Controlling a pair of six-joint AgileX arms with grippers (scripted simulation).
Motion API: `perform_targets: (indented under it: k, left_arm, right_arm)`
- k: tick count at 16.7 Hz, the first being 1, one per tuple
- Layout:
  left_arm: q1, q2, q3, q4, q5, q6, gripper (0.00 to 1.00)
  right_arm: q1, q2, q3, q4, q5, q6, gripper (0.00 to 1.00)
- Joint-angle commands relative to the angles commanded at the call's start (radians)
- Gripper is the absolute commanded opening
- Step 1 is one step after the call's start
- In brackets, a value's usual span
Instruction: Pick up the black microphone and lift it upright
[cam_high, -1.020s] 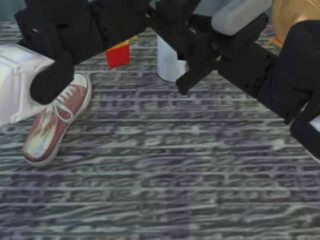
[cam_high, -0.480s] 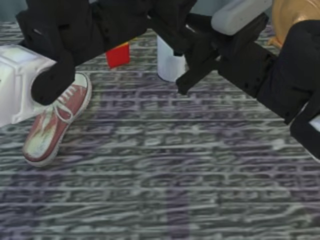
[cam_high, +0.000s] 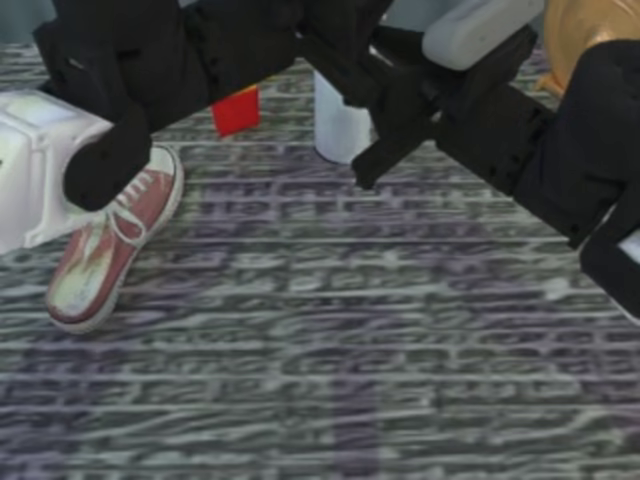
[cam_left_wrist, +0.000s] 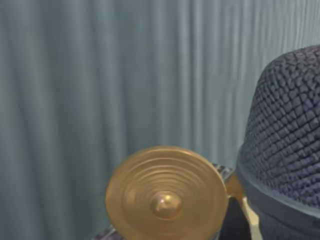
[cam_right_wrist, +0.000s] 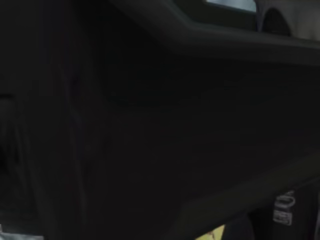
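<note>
The black microphone, its mesh head filling the right edge of the left wrist view, appears raised off the bench, lift seemingly near done, though neither gripper's hold can be told.

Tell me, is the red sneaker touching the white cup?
Apart. The top view shows the red sneaker at the table's left and the white cup farther right, with bare mat between them.
</note>
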Motion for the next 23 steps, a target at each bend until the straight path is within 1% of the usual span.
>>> perform_targets:
  k: [9, 10, 17, 18, 19, 21, 23]
  left_arm:
    - [0.0, 0.0, 0.0, 0.0, 0.0, 0.0, 0.0]
    - [0.0, 0.0, 0.0, 0.0, 0.0, 0.0, 0.0]
    - [0.0, 0.0, 0.0, 0.0, 0.0, 0.0, 0.0]
    - [0.0, -0.007, 0.009, -0.002, -0.009, 0.006, 0.0]
    - [0.002, -0.008, 0.007, -0.002, -0.007, 0.006, 0.0]
    - [0.023, -0.018, -0.005, -0.005, 0.015, 0.005, 0.0]
    - [0.065, -0.038, -0.025, -0.008, 0.047, 0.006, 0.0]
  right_arm:
    - [0.0, 0.0, 0.0, 0.0, 0.0, 0.0, 0.98]
    - [0.0, 0.0, 0.0, 0.0, 0.0, 0.0, 1.0]
    - [0.0, 0.0, 0.0, 0.0, 0.0, 0.0, 1.0]
    - [-0.006, 0.009, -0.008, -0.001, 0.007, -0.006, 1.0]
    - [-0.006, 0.006, -0.012, -0.001, 0.007, -0.006, 1.0]
    - [-0.012, -0.032, -0.047, -0.009, 0.0, -0.006, 1.0]
    - [-0.022, -0.106, -0.107, -0.02, -0.01, -0.006, 1.0]
